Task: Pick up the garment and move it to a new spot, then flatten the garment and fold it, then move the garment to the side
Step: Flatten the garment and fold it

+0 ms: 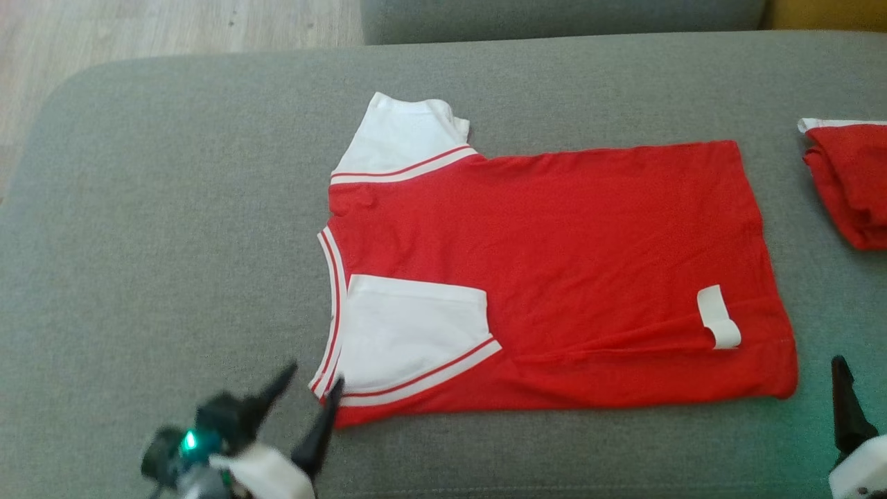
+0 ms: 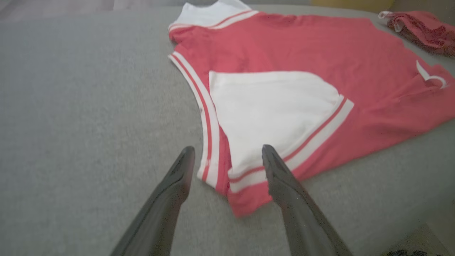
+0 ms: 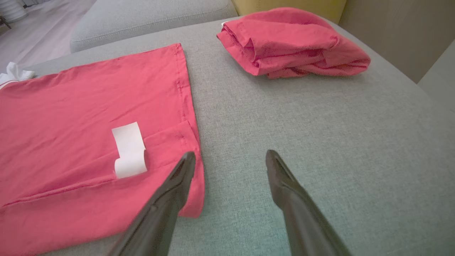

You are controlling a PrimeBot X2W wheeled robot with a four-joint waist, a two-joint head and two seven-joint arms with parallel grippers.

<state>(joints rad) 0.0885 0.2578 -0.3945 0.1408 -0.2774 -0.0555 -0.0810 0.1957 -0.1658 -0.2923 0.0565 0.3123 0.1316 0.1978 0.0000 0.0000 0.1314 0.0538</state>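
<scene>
The garment, a red shirt with white sleeves and a striped collar, lies spread flat on the grey cushion. Its near sleeve is folded in over the body, and a white label curls up near the hem. My left gripper hovers open at the near collar corner, one finger on each side of it, holding nothing. In the right wrist view my right gripper is open and empty beside the near hem corner. In the head view, one of its fingers rises at the lower right.
A second red garment lies folded in a bundle at the cushion's far right. Another grey cushion sits behind, with wooden floor beyond the rounded left end. Bare cushion stretches left of the shirt.
</scene>
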